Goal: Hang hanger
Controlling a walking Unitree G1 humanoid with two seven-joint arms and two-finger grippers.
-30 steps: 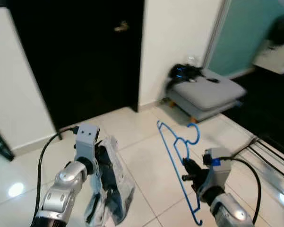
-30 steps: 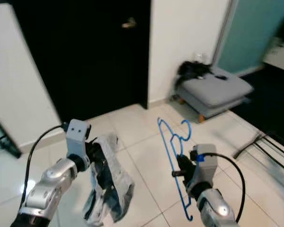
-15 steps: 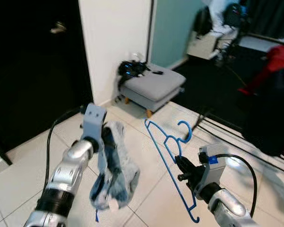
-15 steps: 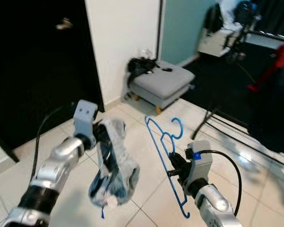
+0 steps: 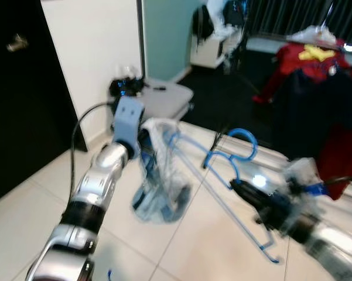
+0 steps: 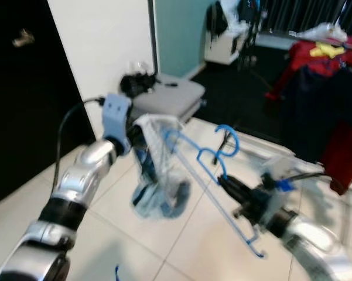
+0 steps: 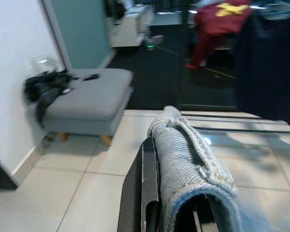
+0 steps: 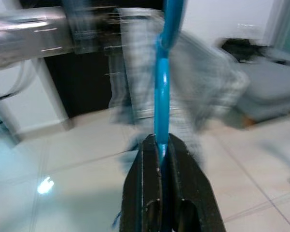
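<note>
At nine o'clock the left gripper point(image 7: 176, 212) has its jaws clamped on a pale denim garment point(image 5: 161, 187). At four o'clock the right gripper point(image 8: 160, 159) pinches the blue hanger point(image 6: 208, 175) — its tip could snag that cloth. Open floor point(image 5: 23, 199) lies left; the clothes rack point(image 5: 322, 88) crowds two o'clock.

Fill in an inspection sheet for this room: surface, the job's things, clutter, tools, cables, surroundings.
Surface: pale tiled floor.
Job's things: blue hanger, tilted, one end reaching the cloth; denim cloth hanging down.
Clutter: dark items on a grey footstool.
Tools: left tool shut on the cloth; right tool shut on the hanger.
Cables: black cable looping off the left arm.
Surroundings: hung clothes, dark door, white wall.
</note>
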